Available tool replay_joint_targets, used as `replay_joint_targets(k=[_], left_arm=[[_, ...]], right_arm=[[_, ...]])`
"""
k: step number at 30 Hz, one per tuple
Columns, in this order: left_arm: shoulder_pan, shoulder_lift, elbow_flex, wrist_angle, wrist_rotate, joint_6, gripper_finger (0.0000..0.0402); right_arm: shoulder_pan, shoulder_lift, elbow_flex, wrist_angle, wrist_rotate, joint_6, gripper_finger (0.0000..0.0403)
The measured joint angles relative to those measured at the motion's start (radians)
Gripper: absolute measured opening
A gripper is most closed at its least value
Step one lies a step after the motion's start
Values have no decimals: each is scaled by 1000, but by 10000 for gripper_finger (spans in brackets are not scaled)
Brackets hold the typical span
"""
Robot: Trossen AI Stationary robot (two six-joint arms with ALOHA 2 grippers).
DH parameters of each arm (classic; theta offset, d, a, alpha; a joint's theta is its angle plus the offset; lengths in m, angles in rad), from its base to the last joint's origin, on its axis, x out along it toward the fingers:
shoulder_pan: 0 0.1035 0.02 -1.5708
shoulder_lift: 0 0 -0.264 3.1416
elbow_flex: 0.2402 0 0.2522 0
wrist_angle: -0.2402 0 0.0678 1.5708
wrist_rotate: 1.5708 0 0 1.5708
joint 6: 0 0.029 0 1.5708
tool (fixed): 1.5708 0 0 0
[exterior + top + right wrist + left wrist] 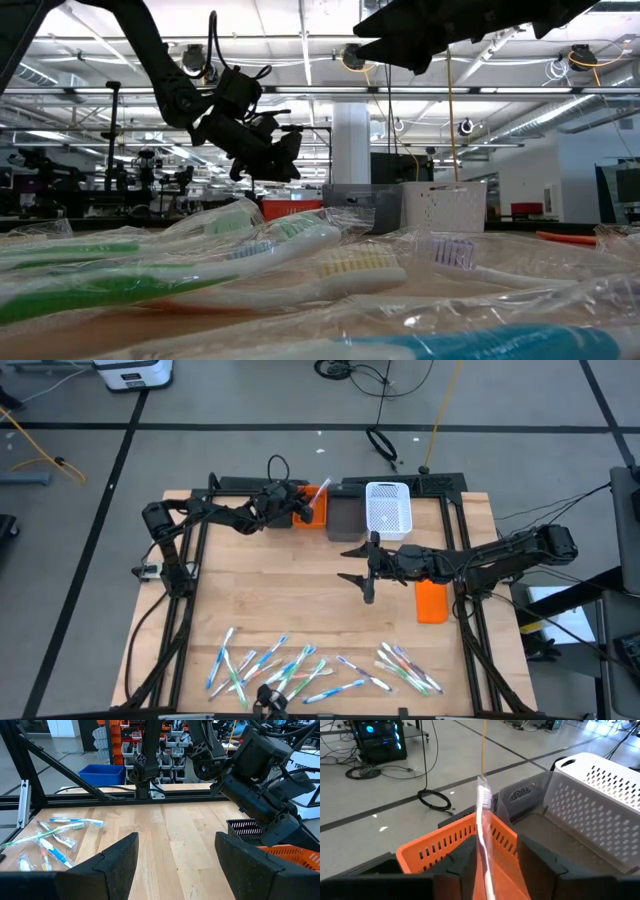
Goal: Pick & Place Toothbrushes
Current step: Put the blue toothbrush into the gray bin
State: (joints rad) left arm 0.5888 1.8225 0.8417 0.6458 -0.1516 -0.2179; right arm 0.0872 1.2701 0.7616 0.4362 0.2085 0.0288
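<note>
left hand [308, 508]: over the orange bin at the far edge of the surface; fingers [460, 865] parted a little, with a wrapped toothbrush between them
wrapped toothbrush [484, 827]: white, in clear wrap, bristle end up, standing tilted out of the orange bin; whether the fingers actually press on it, cannot tell
orange bin [455, 840]: slotted plastic walls, far edge of the surface, second from the left of four bins
grey bin [345, 518]: dark, just beside the orange bin, between it and the white bin
white bin [388, 510]: perforated walls, just beside the grey bin on its right
right hand [366, 571]: above the middle of the surface, in front of the grey and white bins; fingers [117, 855] spread wide, nothing between them
orange block [431, 601]: flat rectangle lying on the surface under the right arm, near the right edge
toothbrushes, left group [265, 665]: many wrapped pieces with white, blue and green handles, scattered and crossing at the near edge of the surface
toothbrushes, right group [405, 666]: a smaller cluster, some with pink or red, near the left group, at the near edge
toothbrushes, close view [250, 265]: green and white handles in crinkled clear wrap, filling the foreground of the low view
surface [280, 590]: light wooden top in a black metal frame
writing: a few dark letters on a white panel at the edge of the right wrist view, cut off and not readable; no brand legible on wraps or bins
</note>
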Motion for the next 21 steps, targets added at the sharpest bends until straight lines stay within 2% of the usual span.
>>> replay_joint_targets(k=[4,9,14,21], left_arm=[[0,-2,0,-1,5,4,147],[0,-73,1,-73,130,4,147],[-16,-197,1,-294,250,32,147],[-94,-364,1,-681,265,92,147]], right_arm=[[0,0,0,0,0,0,254],[0,0,0,0,0,0,254],[0,0,0,-1,0,0,254],[0,0,0,-1,0,9,254]])
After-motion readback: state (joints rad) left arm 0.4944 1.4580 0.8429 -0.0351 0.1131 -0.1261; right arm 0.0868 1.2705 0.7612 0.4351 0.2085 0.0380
